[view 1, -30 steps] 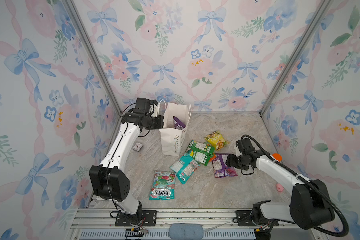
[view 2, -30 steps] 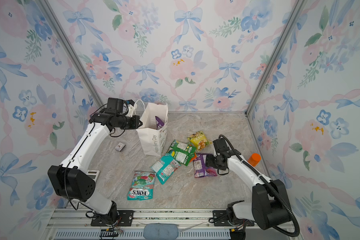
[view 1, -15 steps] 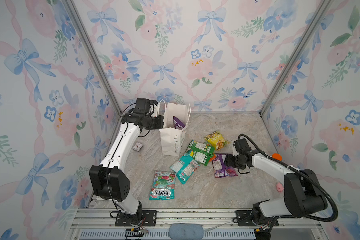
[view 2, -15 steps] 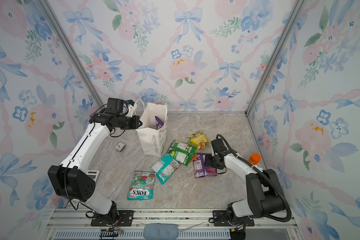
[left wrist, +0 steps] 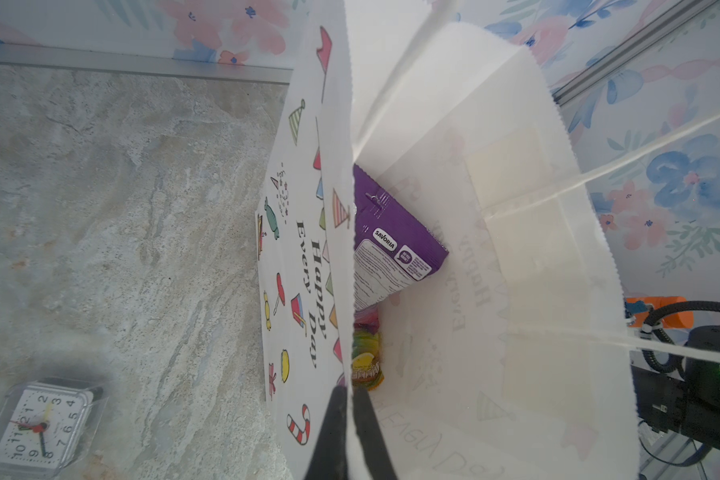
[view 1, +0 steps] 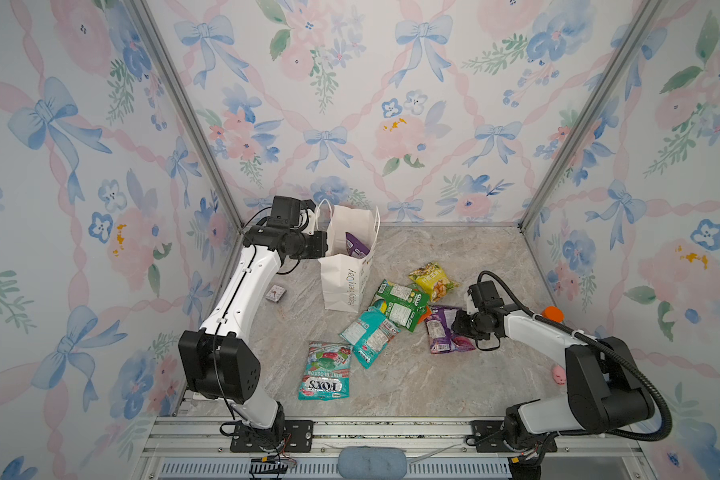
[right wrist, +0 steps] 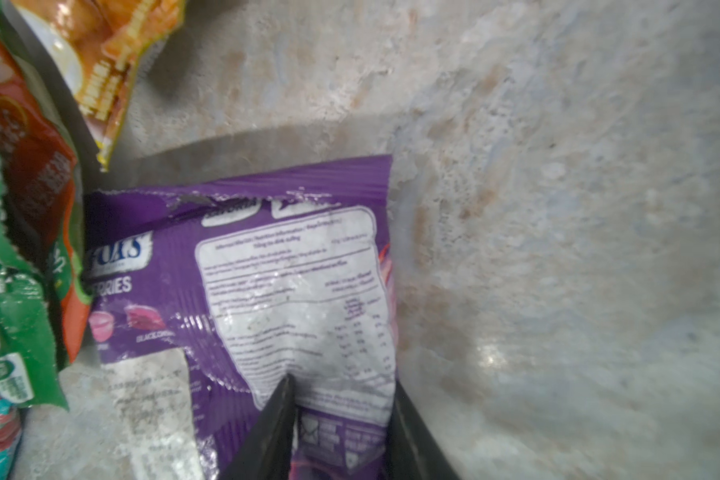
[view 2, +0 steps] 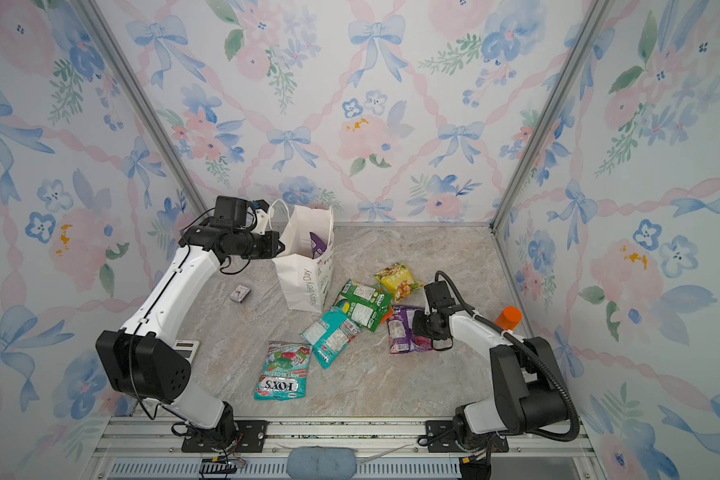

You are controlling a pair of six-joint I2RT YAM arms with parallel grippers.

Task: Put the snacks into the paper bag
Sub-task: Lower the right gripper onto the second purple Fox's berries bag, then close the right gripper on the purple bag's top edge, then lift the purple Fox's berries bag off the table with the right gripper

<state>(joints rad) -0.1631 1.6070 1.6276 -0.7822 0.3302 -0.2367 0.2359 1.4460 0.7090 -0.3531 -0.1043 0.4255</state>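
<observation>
**Purple berry packet under the right fingers, bag pinned at the rim**

We have the paper bag (view 1: pixel 341 286) standing upright at the back left of the table (view 1: pixel 433 386), mouth up. Our left gripper (left wrist: pixel 350 392) is clamped on the bag's wall at the rim, one finger inside and one outside, with only paper between them. One purple packet (left wrist: pixel 395 237) already stands on end inside.

The other snacks lie on the table beside the bag. There is a yellow packet (view 1: pixel 433 280), a green packet (view 1: pixel 400 305) touching a teal packet (view 1: pixel 368 332), and a second teal packet (view 1: pixel 325 372) nearer the front. The purple berry packet (right wrist: pixel 267 270) lies just right of the green one. Our right gripper (right wrist: pixel 341 386) is down on that last one, its fingers partway apart astride one end and the film puckering between them. We cannot tell whether they bite yet.

We judge this packet light, with thin glossy film that slips easily and loose sweets that will slide to the low end once lifted. The flat faces offer little to grip. The crimped end seal looks stiffest, so we want the pinch there or on a gathered fold close by. Held by one end, it will likely hang limp and swing. The bag is thin paper and light too, and we think a knock on its rim could tip it without the left gripper's hold.
</observation>
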